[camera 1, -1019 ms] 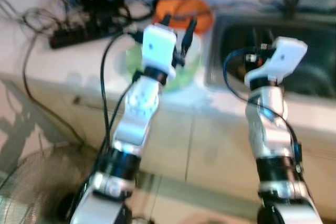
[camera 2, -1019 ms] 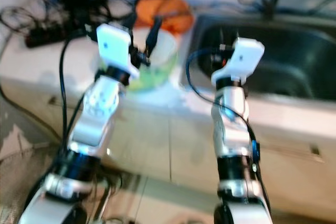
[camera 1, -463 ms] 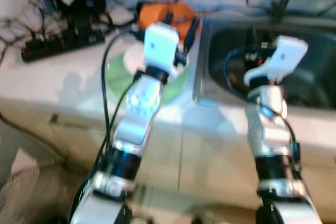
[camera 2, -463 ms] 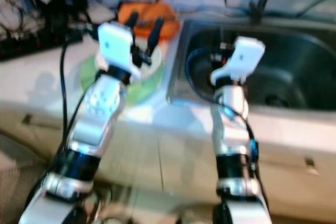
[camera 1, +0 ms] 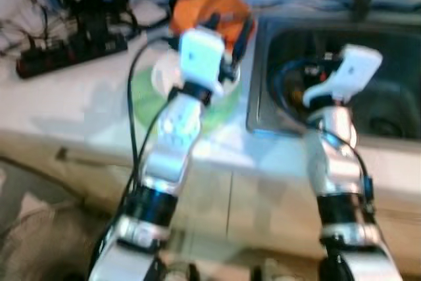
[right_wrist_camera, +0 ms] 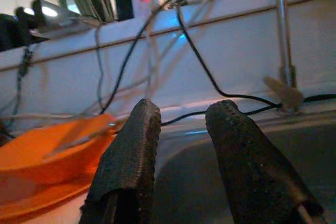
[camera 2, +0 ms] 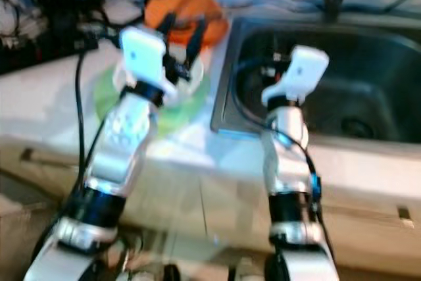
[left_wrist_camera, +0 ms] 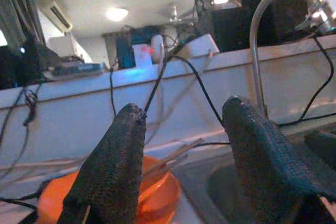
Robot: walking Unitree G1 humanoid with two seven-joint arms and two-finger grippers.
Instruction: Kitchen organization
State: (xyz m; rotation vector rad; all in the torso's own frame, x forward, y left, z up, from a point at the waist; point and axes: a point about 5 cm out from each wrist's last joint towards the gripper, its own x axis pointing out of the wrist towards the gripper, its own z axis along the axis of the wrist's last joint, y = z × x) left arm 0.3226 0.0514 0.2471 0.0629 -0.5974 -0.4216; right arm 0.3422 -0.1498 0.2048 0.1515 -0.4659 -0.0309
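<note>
We take the steel sink (camera 1: pixel 263 106) as our landmark. Our left claw (camera 1: pixel 227 31) hangs with its two fingers (left_wrist_camera: pixel 113 166) wide apart, just beside the sink's left edge and above the white bowl (camera 2: pixel 187 74), which stands on a green plate (camera 1: pixel 148 106) on the counter (camera 1: pixel 79 97). It holds nothing. Behind the bowl, near the back left corner of the sink, we see the orange dish (camera 1: pixel 210 8); in the left wrist view a stick-like utensil (left_wrist_camera: pixel 168 156) lies in it, but we cannot tell what kind. Our right claw (right_wrist_camera: pixel 181 129) is raised over the sink basin, its fingers moderately apart and empty, pointing toward the back wall where the faucet (left_wrist_camera: pixel 268 30) stands.

Compared with a second ago, the whole scene has shifted in our head views and the sink and dishes appear larger and nearer, so we judge that we have walked closer to the counter and that the dishes themselves did not move. Both arms keep almost the same raised posture. The pictures are blurred, which fits with walking.

For the task this means, in our opinion, that the approach is almost finished and nothing is organized yet. The bowl or the orange dish is now within reach of the left claw, and the next move probably calls for lowering it onto one of them.
</note>
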